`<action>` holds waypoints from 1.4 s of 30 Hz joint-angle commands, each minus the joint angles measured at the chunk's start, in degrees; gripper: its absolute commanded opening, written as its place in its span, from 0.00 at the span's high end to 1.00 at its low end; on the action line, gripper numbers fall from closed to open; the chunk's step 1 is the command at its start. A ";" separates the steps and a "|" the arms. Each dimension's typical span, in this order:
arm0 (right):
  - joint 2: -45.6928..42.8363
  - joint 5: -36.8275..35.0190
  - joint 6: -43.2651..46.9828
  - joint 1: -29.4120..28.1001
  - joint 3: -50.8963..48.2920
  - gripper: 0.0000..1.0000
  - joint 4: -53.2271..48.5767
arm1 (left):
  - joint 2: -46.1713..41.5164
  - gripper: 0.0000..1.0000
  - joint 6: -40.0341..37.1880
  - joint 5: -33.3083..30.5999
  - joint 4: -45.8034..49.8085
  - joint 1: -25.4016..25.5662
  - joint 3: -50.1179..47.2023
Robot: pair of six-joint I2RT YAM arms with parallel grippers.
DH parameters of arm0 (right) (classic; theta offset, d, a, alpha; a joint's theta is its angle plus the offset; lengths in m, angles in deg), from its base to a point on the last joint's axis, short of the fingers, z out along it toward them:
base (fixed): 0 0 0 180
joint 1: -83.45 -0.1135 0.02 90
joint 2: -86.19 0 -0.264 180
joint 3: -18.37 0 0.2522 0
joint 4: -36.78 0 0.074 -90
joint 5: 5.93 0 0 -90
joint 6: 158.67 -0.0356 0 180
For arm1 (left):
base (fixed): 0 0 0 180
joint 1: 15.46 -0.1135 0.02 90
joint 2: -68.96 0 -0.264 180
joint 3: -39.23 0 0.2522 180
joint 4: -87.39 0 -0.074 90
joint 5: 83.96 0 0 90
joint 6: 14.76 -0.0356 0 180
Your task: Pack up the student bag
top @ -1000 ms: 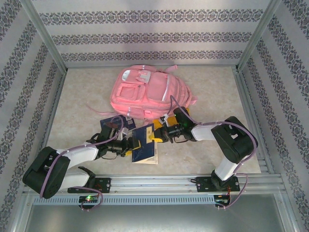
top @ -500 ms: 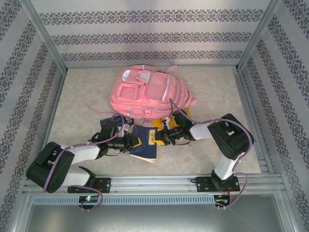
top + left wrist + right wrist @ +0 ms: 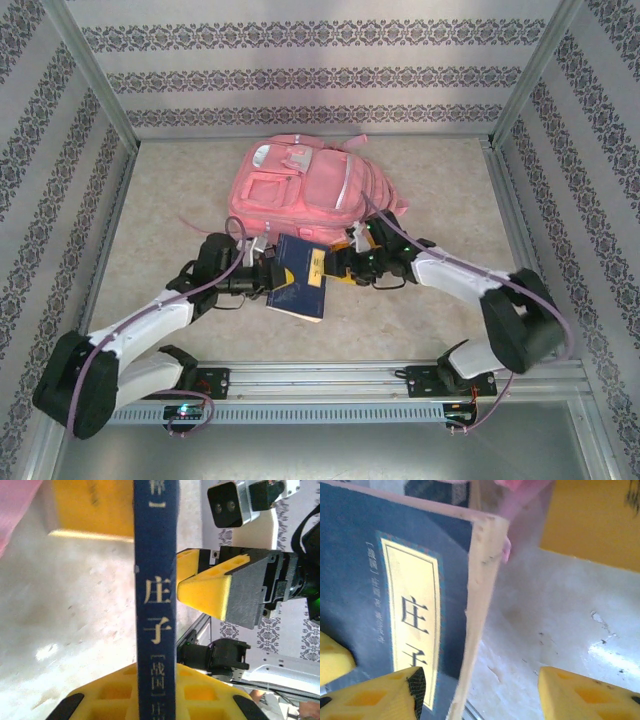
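The student bag lies flat at the back middle of the table, pink with white patches; its pink edge shows in the left wrist view. A dark blue book with a cream title label is held up off the table, tilted with its cover facing up, just in front of it. My left gripper is shut on the book, its yellow pads on either side of the spine. My right gripper is open at the book's right edge. The book's page edge stands between the right gripper's spread fingers.
A flat yellow item lies on the table by the bag's near edge, also in the left wrist view. Patterned walls enclose three sides. A metal rail runs along the near edge by the arm bases.
My left gripper closed on the book and my right gripper opened and let go of it. The book has moved a little away from the rail, toward the bag.
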 commanded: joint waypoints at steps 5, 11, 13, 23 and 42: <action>-8.12 -6.29 3.62 1.64 7.25 0.37 -7.70 | 0.67 1.00 -1.87 -6.46 0.78 -1.07 9.42; -12.02 -7.81 -6.69 3.75 8.70 0.37 4.73 | 7.86 1.00 10.36 -19.15 -16.06 -1.07 18.52; -12.09 -9.58 -9.80 4.13 10.45 0.36 7.24 | 10.62 1.00 17.16 -25.09 -26.08 -0.97 18.86; -9.62 -28.06 -40.17 2.37 5.30 0.21 37.15 | 18.37 1.00 27.91 -41.29 -44.07 0.47 25.80; 2.48 -28.99 -42.64 -1.73 16.18 0.22 47.39 | 20.70 1.00 30.70 -42.73 -44.81 3.09 28.36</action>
